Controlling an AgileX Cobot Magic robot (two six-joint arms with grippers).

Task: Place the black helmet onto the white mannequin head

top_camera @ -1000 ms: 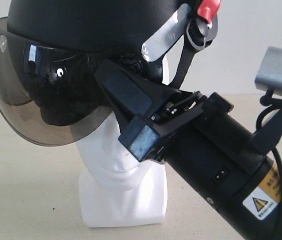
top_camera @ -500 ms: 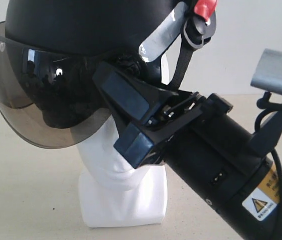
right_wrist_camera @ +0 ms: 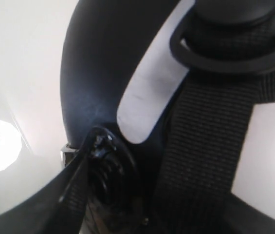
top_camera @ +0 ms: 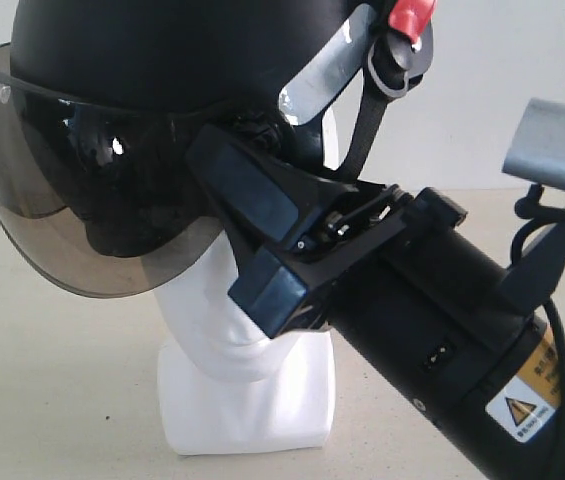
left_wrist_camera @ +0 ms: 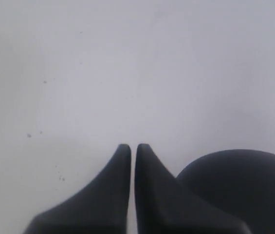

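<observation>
The black helmet (top_camera: 162, 50) sits over the top of the white mannequin head (top_camera: 212, 330), and its smoky visor (top_camera: 52, 200) hangs in front of the face. Only the chin, neck and block base (top_camera: 252, 410) show below it. My right gripper (top_camera: 224, 150) grips the helmet's lower side rim by the visor pivot, with the near finger outside the shell. The right wrist view is filled by the helmet shell (right_wrist_camera: 98, 63), the pivot (right_wrist_camera: 110, 175) and a black strap (right_wrist_camera: 205, 146). My left gripper (left_wrist_camera: 133, 146) is shut on nothing over a pale surface.
The right arm (top_camera: 462, 340), with its yellow warning label, crosses the lower right of the exterior view. A red strap clip (top_camera: 410, 15) hangs at the helmet's rear. The beige tabletop (top_camera: 52, 400) lies around the base. A dark rounded shape (left_wrist_camera: 239, 190) sits beside the left fingers.
The right gripper and the helmet have shifted slightly down and left together, tipping the visor a little lower over the face. Over the last half second almost nothing moved except my left gripper.
</observation>
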